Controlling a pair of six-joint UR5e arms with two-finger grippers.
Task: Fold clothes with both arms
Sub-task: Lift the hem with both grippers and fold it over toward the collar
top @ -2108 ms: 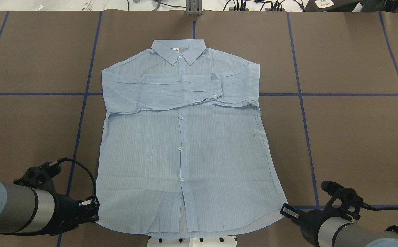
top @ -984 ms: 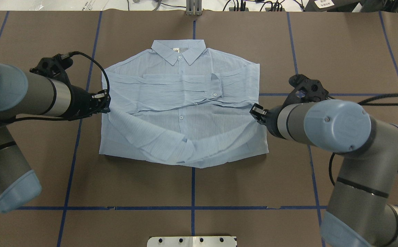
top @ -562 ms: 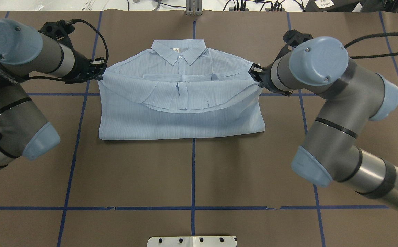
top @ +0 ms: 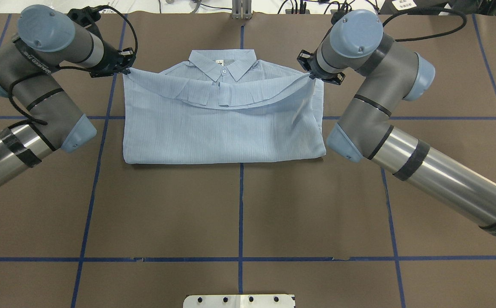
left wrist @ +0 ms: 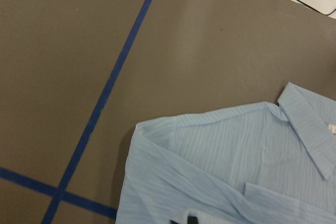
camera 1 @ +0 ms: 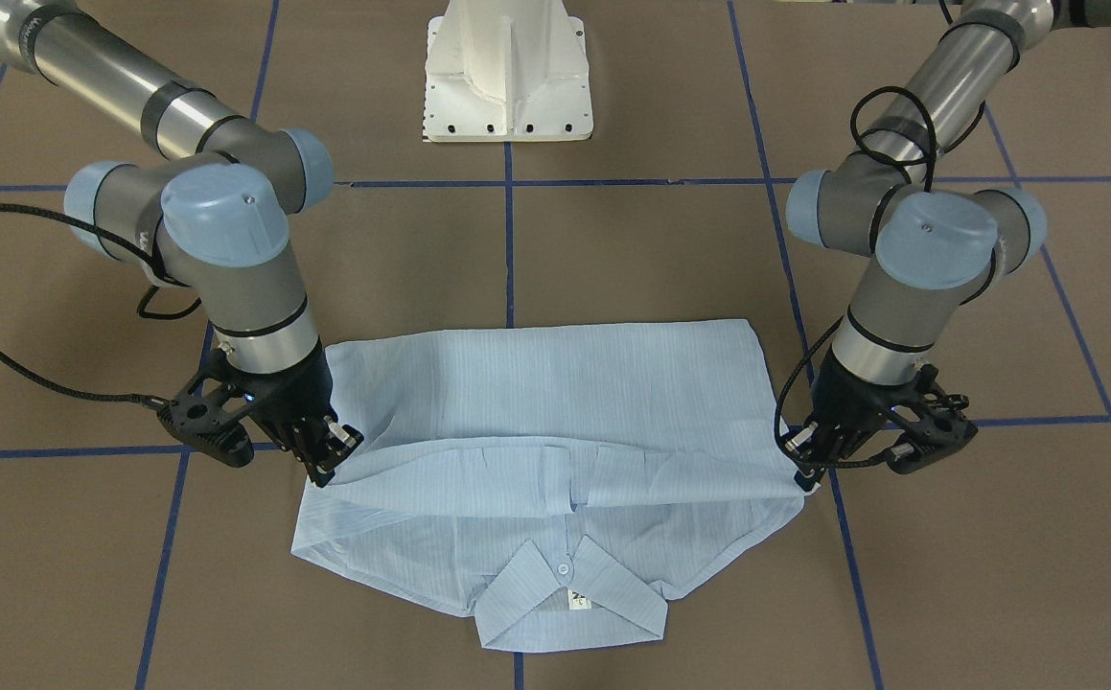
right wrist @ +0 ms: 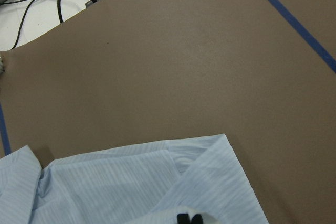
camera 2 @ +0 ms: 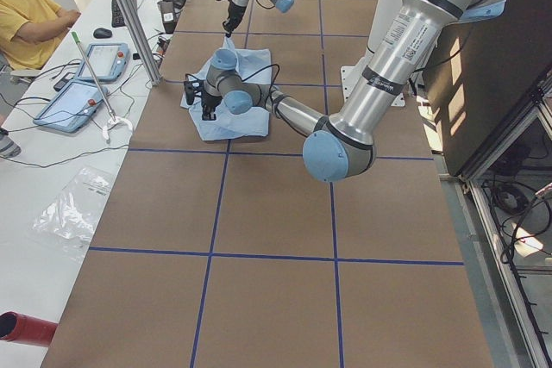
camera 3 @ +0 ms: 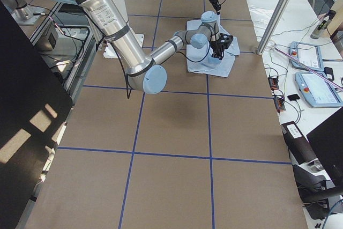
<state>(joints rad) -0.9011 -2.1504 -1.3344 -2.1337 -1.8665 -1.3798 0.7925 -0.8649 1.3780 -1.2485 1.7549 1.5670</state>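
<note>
Your shirt (top: 222, 132) lies in the upper middle of the overhead frame, with its lower half doubled up toward the collar (top: 223, 63). The left hand (top: 124, 69) is clenched on one hem corner at the upper left. The right hand (top: 312, 73) is clenched on the other corner at the upper right. The hem (top: 222, 102) sags between them in a shallow curve with small pleats.

To finish this fold well, I judge you should lower both corners level and together, just short of the collar. Hold a slight outward tension so the sag flattens before you let go; uneven heights would skew the edge.

The cloth is a thin, finely striped light-blue weave, limp and prone to rippling. The pointed collar looks stiffer and holds its shape. The brown tabletop (top: 166, 214) is matte and crossed by blue tape lines (top: 240, 205); the central one gives you a guide for symmetry.
</note>
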